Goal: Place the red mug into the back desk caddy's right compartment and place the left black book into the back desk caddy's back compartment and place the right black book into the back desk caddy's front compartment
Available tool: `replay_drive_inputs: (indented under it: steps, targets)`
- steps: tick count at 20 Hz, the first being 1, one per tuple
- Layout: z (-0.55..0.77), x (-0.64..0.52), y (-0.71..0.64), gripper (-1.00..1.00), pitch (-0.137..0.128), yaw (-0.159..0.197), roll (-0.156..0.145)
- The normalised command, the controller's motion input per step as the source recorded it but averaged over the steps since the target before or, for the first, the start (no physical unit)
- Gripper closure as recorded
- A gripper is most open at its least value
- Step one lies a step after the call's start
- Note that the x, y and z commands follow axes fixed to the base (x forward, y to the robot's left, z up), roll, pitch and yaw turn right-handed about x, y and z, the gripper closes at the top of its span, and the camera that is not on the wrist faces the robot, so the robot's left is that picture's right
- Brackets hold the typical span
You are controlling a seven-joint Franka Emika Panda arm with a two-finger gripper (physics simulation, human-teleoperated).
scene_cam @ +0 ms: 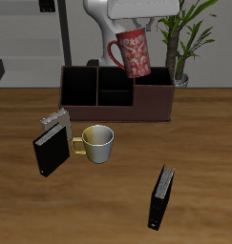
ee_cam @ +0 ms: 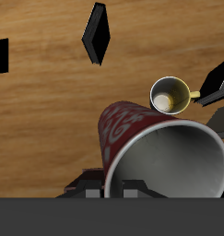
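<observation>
**Red mug held above the caddy, ready to go down**

We have the red mug [scene_cam: 135, 52] lifted clear of the table and hanging tilted just above the back desk caddy [scene_cam: 116, 93], over the boundary between its black-walled partitions and the right compartment [scene_cam: 151, 98]. The gripper [scene_cam: 137, 29] shows at the exterior view's top edge. In the wrist view the mug's white mouth [ee_cam: 173, 161] fills the foreground, so we judge the fingers are clamped on the mug near its rim, and we can see both fingertips a small gap apart with the mug's wall between them.

To finish this step well, we should carry the mug further over the reddish-brown end section of the caddy until its base is well inside those walls, away from the black partition. We would then lower it slowly, since the tilt could catch the caddy's rim or leave the mug lying on its side, and only part the fingers once it is down in the section.

In front of the caddy, nearer the table's front edge, stand both black books, one [scene_cam: 50, 150] beside the pale mug [scene_cam: 96, 143] and the grey patterned book [scene_cam: 56, 121], the other [scene_cam: 161, 198] well apart from them. Both books are still to be placed.
</observation>
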Motion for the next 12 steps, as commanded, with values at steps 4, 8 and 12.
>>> replay_drive_inputs:
  steps: [4, 8, 12]
  targets:
    - [-0.24, -0.34, 0.17, 1.00, 0.034, -0.010, 0.004]
    - [-0.23, -0.38, 0.22, 1.00, 0.034, -0.016, 0.023]
    - [-0.11, -0.38, 0.26, 1.00, 0.034, -0.010, 0.010]
